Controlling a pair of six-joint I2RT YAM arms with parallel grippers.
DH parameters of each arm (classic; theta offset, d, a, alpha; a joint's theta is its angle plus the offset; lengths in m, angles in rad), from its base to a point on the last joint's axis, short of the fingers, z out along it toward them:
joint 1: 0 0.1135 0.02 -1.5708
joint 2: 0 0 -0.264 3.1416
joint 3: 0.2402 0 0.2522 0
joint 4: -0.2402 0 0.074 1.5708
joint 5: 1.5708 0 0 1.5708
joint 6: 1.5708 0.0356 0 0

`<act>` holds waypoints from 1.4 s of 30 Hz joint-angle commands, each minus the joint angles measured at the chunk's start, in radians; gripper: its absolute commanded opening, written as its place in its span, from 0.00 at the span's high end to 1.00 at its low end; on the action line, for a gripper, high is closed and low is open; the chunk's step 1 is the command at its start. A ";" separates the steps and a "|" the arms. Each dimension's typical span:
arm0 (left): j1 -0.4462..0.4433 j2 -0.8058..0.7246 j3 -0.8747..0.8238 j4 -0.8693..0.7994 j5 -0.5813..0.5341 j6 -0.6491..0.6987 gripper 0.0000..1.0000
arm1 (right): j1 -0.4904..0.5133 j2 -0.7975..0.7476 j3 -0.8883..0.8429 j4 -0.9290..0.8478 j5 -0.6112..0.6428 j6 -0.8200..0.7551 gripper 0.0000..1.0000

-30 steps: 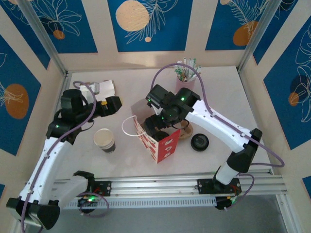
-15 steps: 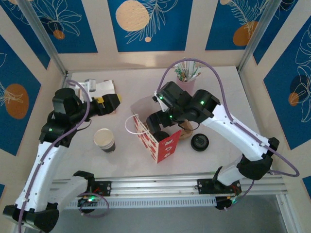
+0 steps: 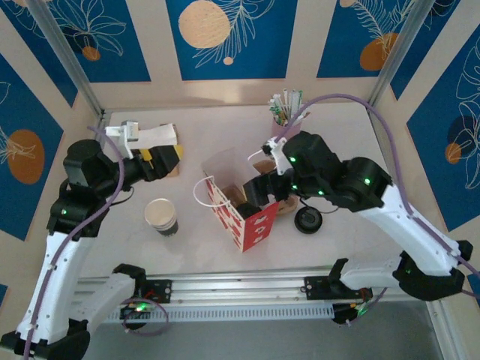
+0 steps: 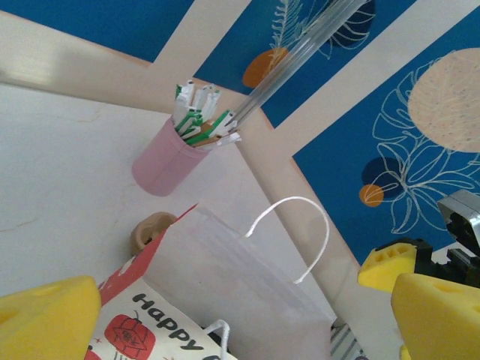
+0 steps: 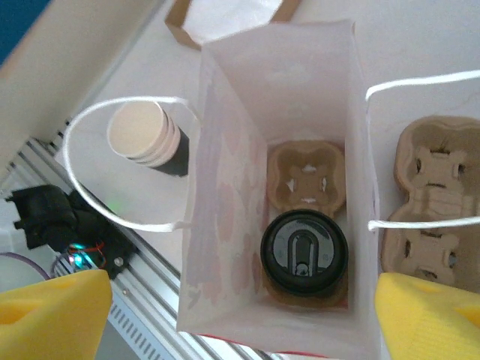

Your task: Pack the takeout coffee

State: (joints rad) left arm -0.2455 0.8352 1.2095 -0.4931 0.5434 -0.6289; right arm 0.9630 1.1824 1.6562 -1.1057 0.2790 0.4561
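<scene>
The takeout coffee [image 5: 304, 251], a cup under a round black lid, stands in a brown carrier at the bottom of the open red-and-white bag [image 3: 245, 223] [image 5: 225, 180]. My right gripper [image 5: 240, 319] [image 3: 259, 190] hangs open above the bag's mouth, its yellow fingertips [image 5: 52, 315] wide apart and holding nothing. A lidless paper cup [image 3: 161, 216] [image 5: 144, 138] with a dark band stands on the table left of the bag. My left gripper [image 3: 162, 156] [image 4: 240, 322] is open and empty at the back left, facing the bag [image 4: 247, 277] from a distance.
A pink cup of sticks [image 3: 287, 120] [image 4: 169, 161] stands at the back. A brown cardboard carrier [image 3: 289, 202] [image 5: 435, 206] lies right of the bag, with a flat black lid [image 3: 308, 220] beside it. A brown tray with white paper [image 5: 232, 15] lies at the back left.
My right gripper has lifted up and back from the bag's mouth, and its arm has swung right. My left gripper has lifted.
</scene>
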 commanded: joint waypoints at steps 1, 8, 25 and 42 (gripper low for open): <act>-0.008 -0.037 0.042 -0.015 0.023 -0.010 0.00 | 0.008 -0.078 -0.035 0.058 0.020 0.022 0.09; -0.008 -0.105 0.047 -0.074 -0.017 0.005 0.00 | 0.008 -0.210 -0.103 0.064 0.054 0.067 0.09; -0.008 -0.099 0.039 -0.208 -0.116 0.035 0.00 | -0.231 -0.249 -0.078 -0.035 0.024 0.042 0.03; 0.004 0.487 0.301 -0.085 -0.107 0.120 0.04 | -0.839 0.191 0.148 0.088 -0.372 -0.033 0.20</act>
State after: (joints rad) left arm -0.2470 1.2522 1.4460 -0.6048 0.4210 -0.5503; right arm 0.1600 1.3136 1.7699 -1.0523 -0.0456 0.4385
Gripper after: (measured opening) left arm 0.977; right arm 0.825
